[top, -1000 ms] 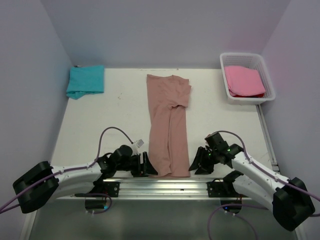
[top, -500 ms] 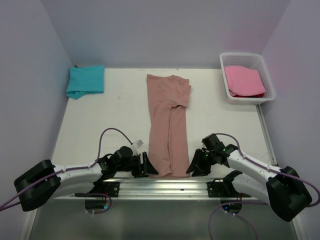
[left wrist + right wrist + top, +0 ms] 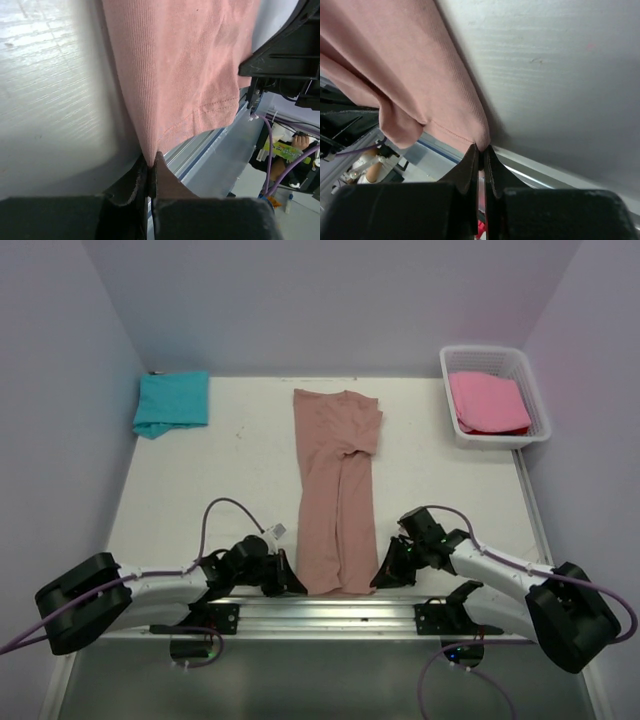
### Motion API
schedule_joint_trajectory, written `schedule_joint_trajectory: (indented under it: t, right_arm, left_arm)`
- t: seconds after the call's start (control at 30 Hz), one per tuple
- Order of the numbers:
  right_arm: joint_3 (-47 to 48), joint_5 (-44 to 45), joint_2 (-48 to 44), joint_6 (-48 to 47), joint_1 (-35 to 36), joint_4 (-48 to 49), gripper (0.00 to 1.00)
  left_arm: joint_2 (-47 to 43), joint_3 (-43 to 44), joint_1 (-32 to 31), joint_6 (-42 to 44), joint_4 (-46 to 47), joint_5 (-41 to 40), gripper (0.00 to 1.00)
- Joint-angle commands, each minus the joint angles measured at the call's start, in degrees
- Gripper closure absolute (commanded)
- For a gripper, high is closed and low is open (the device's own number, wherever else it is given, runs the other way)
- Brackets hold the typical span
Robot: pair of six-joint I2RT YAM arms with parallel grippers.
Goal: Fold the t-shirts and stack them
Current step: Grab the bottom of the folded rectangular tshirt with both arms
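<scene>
**Top external: both grippers clamped on the near hem of the salmon-brown t-shirt [image 3: 338,495]**

Top external view showed this shirt lying as a long narrow strip, from the middle of the table [image 3: 220,480] down toward 6 o'clock. Its near hem reached the table edge. My left gripper [image 3: 293,582] sat at the 9 o'clock corner of that hem, and my right gripper [image 3: 383,577] at the 3 o'clock corner. Both were low on the table surface.

In the left wrist view my two fingers were pressed together, and a fold of the ribbed salmon cloth was pinched between their tips. The right wrist view showed the same grip: the fingers were closed and the stitched corner of the hem was caught between them.

The teal t-shirt [image 3: 172,402] lay folded at the 10 o'clock corner of the table, well apart from the arms. The pink t-shirt [image 3: 488,403] lay inside a white basket [image 3: 500,439] at 2 o'clock.
</scene>
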Motion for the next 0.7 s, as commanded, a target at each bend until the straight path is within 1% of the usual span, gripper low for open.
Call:
schedule_joint_trajectory:
  t: [0.0,0.03,0.2,0.33,0.4,0.43,0.47,0.6,0.67]
  right_arm:
    - [2.21,1.00,-3.80,-1.47,0.30,-4.94,1.00]
    - [3.09,1.18,-5.55,-1.65,0.21,-6.00,1.00]
    - [5.81,2.23,-7.94,-3.32,0.21,-9.79,1.00]
    - [9.93,3.81,-7.41,-4.99,0.30,-9.70,1.00]
    - [11.87,5.39,-6.27,-6.83,0.21,-9.88,1.00]
    - [13.88,5.84,-5.66,-7.54,0.21,-10.05,1.00]
    - [14.95,6.45,-5.13,-8.85,0.21,-10.23,1.00]
    - [20.75,9.70,-2.41,-12.37,0.21,-11.55,1.00]
    - [24.09,12.85,-0.91,-14.38,0.21,-12.25,1.00]
  left_arm:
    - [-2.56,-0.14,-0.50,1.84,-9.24,-3.35,1.00]
    - [-3.36,0.38,-0.50,2.01,-10.21,-3.52,1.00]
    - [-8.37,4.78,-0.94,3.33,-16.28,-5.45,1.00]
    - [-10.84,7.85,-0.94,5.96,-17.08,-8.78,1.00]
    - [-11.02,10.31,-0.94,7.54,-17.17,-11.07,1.00]
    - [-10.93,11.36,-0.94,9.64,-19.17,-13.26,1.00]
    - [-10.49,13.81,-0.94,10.88,-19.28,-14.06,1.00]
    - [-5.93,20.50,-0.85,16.86,-22.51,-18.80,1.00]
    - [-4.52,24.01,-0.85,20.02,-24.02,-21.62,1.00]
